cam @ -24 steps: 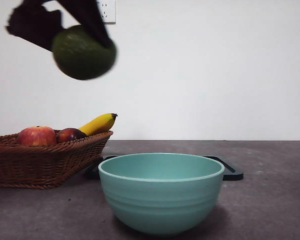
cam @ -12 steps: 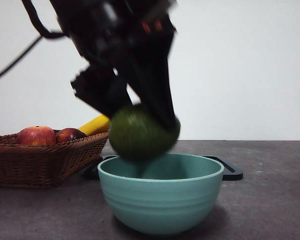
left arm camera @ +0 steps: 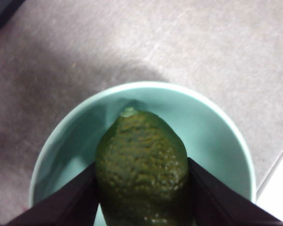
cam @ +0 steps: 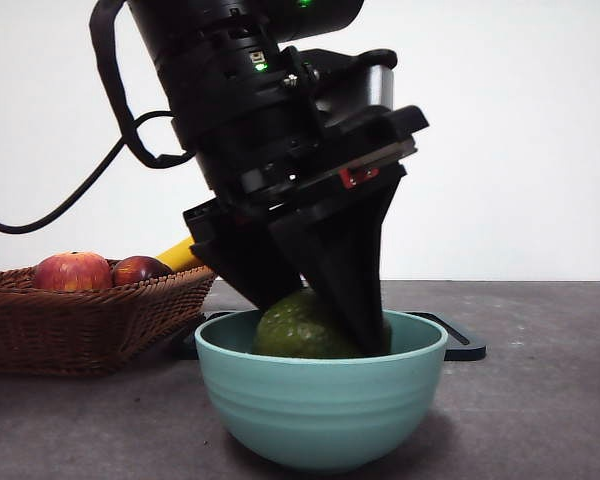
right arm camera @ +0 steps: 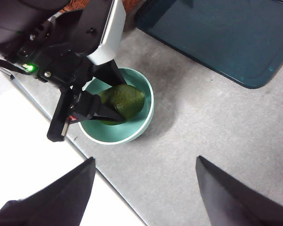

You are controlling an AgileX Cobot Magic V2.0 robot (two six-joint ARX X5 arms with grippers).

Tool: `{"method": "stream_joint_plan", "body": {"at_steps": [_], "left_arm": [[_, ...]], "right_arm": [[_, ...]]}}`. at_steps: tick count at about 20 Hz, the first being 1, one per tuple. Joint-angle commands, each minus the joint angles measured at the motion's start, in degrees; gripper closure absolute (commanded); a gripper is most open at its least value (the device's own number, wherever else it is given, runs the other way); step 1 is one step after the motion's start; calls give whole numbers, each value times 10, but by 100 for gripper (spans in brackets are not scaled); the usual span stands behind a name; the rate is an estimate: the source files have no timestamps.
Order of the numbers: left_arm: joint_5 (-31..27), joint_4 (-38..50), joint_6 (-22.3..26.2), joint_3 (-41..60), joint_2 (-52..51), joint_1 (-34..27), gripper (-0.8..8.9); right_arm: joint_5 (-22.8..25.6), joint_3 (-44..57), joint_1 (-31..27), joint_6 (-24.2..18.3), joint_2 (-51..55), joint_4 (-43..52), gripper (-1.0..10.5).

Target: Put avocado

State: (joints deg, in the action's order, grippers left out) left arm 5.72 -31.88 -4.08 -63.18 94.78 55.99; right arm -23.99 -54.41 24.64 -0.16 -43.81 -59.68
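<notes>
The left pincer (cam: pixel 320 330) reaches down from the top of the front view, big and dark, into the teal bowl (cam: pixel 322 400) at the bottom middle of the frame; its two black jaws press on both sides of the avocado (cam: pixel 300 328), so it is holding the fruit; the avocado sits low inside the bowl, with only its bumpy green top showing over the rim; in the left wrist view the avocado (left arm camera: pixel 141 165) fills the middle of the frame between the jaws, with the bowl (left arm camera: pixel 217 132) all around it; I cannot tell if the fruit touches the bowl's floor; the right pincer (right arm camera: pixel 144 195) waits high over the grey worktop (right arm camera: pixel 203 117), its jaws spread wide with nothing in them; at the left of the front view a wicker basket (cam: pixel 80 325) holds two red apples (cam: pixel 73 272) and a yellow banana (cam: pixel 180 255); a dark tray (cam: pixel 460 345) lies flat behind the bowl.
</notes>
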Motion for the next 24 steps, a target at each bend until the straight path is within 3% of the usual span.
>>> {"method": "stream_joint_plan", "body": {"at_steps": [1,6,16,24], "left_arm": [[-2,2,8,-10,10,7,596],[-2,-2,8,-10,13,8,499],[-2,-5,-3,-16,5,5,501],[-2,-4,-19,-34,-125,-62,501]], "right_arm": [[0,-10,3,2,-3,5,606],[0,-10,3,2,-3,5,606],[0,-10,3,2,-3,5,606],[0,-10,3,2,-3,6,606]]}}
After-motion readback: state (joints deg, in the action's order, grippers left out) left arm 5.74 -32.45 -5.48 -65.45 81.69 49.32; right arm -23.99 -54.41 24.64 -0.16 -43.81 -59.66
